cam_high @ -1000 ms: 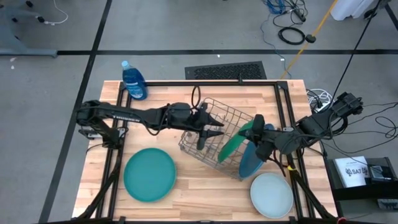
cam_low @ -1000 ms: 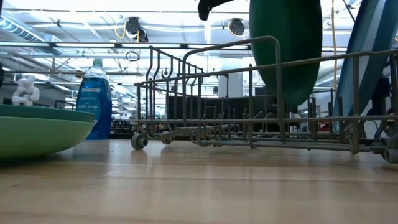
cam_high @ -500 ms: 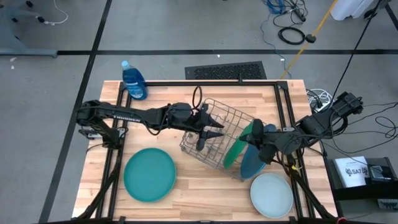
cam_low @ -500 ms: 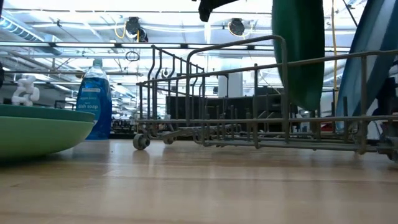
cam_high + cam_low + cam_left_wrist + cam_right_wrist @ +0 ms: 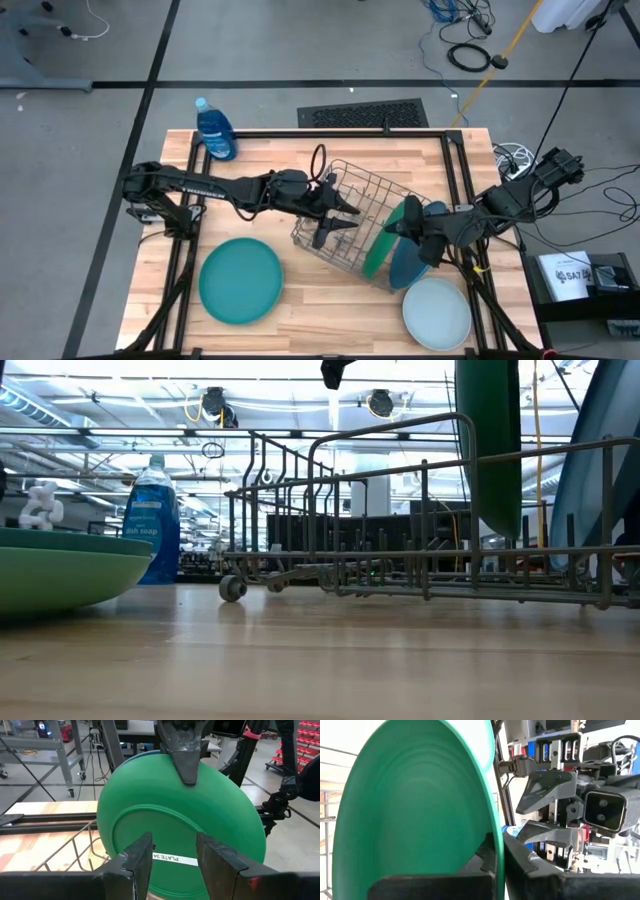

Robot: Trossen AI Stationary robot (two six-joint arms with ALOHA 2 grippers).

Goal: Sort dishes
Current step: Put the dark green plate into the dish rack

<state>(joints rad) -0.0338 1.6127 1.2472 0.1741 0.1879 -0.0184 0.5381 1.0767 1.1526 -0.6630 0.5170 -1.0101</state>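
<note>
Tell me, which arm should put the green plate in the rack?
The right one, probably. Its hand is already shut on the green plate's rim, holding it upright over the rack. The left hand is open with nothing in it.

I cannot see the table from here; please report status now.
Right gripper shut on green plate, held on edge at wire rack. Left gripper over the rack, fingers apart, nothing held. Blue plate standing beside the green one.
</note>
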